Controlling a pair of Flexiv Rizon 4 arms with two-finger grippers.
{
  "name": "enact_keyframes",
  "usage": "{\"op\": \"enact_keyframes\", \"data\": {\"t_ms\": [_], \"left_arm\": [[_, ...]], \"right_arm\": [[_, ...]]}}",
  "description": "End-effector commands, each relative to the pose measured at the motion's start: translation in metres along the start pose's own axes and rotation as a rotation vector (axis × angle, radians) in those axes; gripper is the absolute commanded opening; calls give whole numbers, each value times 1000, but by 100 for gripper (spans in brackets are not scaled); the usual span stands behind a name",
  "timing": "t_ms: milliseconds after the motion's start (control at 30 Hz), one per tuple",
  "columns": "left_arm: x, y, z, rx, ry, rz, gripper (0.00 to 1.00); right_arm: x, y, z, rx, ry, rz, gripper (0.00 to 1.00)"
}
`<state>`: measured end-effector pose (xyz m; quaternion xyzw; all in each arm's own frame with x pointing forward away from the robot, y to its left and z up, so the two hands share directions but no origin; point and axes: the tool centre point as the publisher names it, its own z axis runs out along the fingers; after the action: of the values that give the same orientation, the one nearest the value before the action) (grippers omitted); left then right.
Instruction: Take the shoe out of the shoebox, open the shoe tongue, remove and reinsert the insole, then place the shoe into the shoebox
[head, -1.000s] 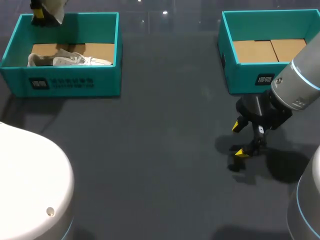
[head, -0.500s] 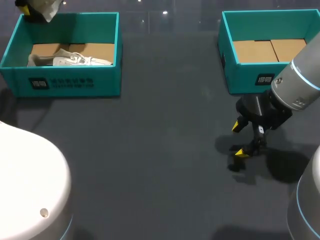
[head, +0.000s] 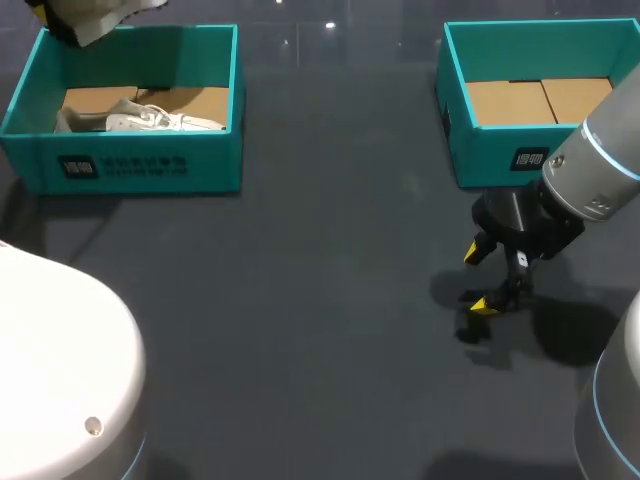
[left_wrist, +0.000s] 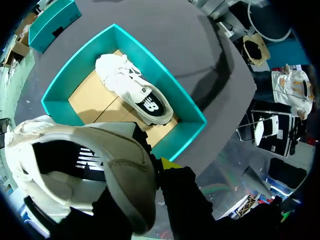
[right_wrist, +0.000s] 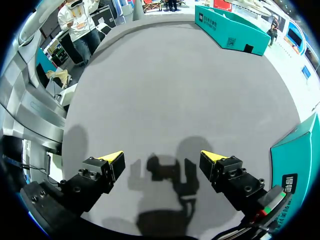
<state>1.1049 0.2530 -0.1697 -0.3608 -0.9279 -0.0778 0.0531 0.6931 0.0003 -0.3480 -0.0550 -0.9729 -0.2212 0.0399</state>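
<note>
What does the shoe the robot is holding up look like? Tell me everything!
It's a white sneaker with a cream, soft-looking collar and a dark inside; a black-and-white mark shows on it. Its opening faces the left wrist camera. The left arm's jaws hold it by the rim, one yellow tip showing beside it. It hangs in the air near the teal shoebox, where another white sneaker lies.

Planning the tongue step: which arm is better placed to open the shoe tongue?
Right, probably: the right gripper is open and empty over the table, while the left gripper holds the shoe above its shoebox. Far from the shoe, though.
</note>
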Motion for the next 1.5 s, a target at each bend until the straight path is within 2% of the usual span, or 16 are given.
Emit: {"op": "enact_keyframes", "data": {"t_ms": [33,67,133,200,267,300,633,900,1033,1267,1500], "left_arm": [[7,3,4,-56,-39,182,0],[7,6,5,-70,-47,298,0],[7,18,6,-113,-28,288,0],[11,26,5,-167,-21,445,0],[12,35,6,-277,32,439,0],[12,42,5,-284,57,377,0],[12,42,5,-284,57,377,0],[4,61,28,-256,-124,728,0],[-1,75,29,-247,-85,724,0],[-1,75,29,-247,-85,724,0],[-20,72,56,-212,-49,796,0]], "right_arm": [[2,0,0,1,-4,0,100],[2,0,0,1,-4,0,100],[2,0,0,1,-4,0,100],[2,0,0,1,-4,0,100],[2,0,0,1,-4,0,100],[2,0,0,1,-4,0,100],[2,0,0,1,-4,0,100],[2,0,0,1,-4,0,100],[2,0,0,1,-4,0,100],[2,0,0,1,-4,0,100],[2,0,0,1,-4,0,100]]}}
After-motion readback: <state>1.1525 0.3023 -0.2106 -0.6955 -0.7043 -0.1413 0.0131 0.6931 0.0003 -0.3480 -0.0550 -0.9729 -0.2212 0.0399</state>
